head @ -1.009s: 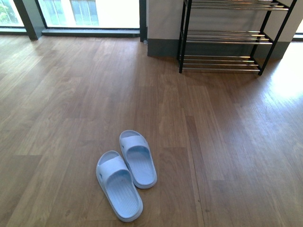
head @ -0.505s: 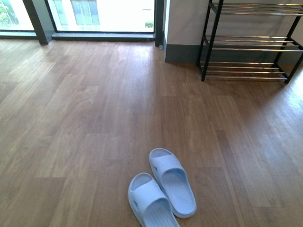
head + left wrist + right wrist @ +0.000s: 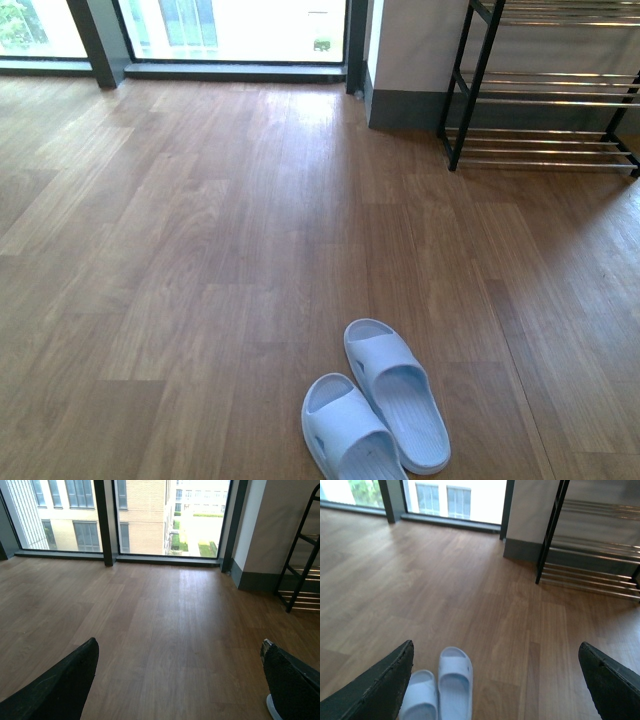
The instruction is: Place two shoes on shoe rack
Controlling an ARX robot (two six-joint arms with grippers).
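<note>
Two pale blue slide sandals (image 3: 395, 393) lie side by side on the wood floor, low and right of centre in the front view. They also show in the right wrist view (image 3: 454, 680), partly behind one finger. The shoe rack (image 3: 545, 90) with black frames and chrome bars stands against the far wall at the right; it also shows in the right wrist view (image 3: 590, 545) and at the edge of the left wrist view (image 3: 302, 575). My left gripper (image 3: 180, 647) is open over bare floor. My right gripper (image 3: 496, 650) is open, with the sandals near one finger.
Large windows with dark frames (image 3: 100, 40) line the far wall. A pale wall column with a grey skirting (image 3: 410, 60) stands just left of the rack. Wood plank floor (image 3: 200, 250) spreads between sandals and rack.
The front view has swung left: the sandals and the rack have slid rightwards in the picture, and the sandals now sit lower, one cut by the bottom edge.
</note>
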